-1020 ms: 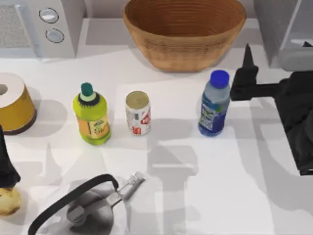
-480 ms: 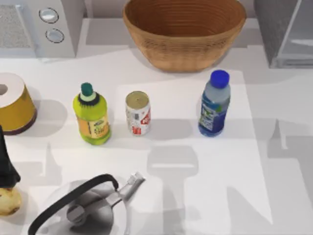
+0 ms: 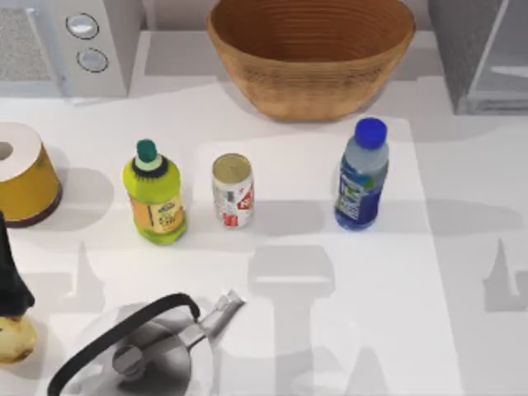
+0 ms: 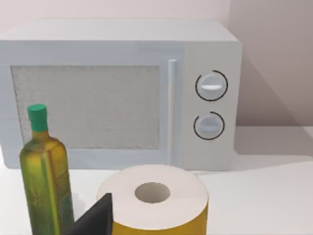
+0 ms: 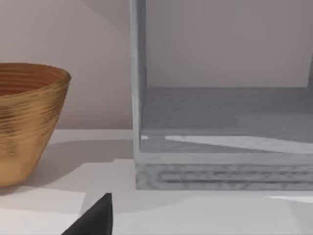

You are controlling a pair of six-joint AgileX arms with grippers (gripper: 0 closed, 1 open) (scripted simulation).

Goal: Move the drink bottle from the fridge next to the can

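Standing unmoved right of the can (image 3: 233, 190): drink bottle (image 3: 361, 175); right arm gone

The left arm (image 3: 11, 276) stands as a dark shape at the table's left edge. A dark fingertip (image 4: 95, 218) shows in the left wrist view, and another fingertip (image 5: 93, 218) in the right wrist view.

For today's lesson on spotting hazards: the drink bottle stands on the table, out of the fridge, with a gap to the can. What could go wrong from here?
1. The drink bottle is tall and narrow; a sideways nudge toward the can might tip it.
2. Sliding it too far could knock the can into the yellow-green bottle just beyond.
3. The kettle sits in front, so a low approach from there may clip its spout.
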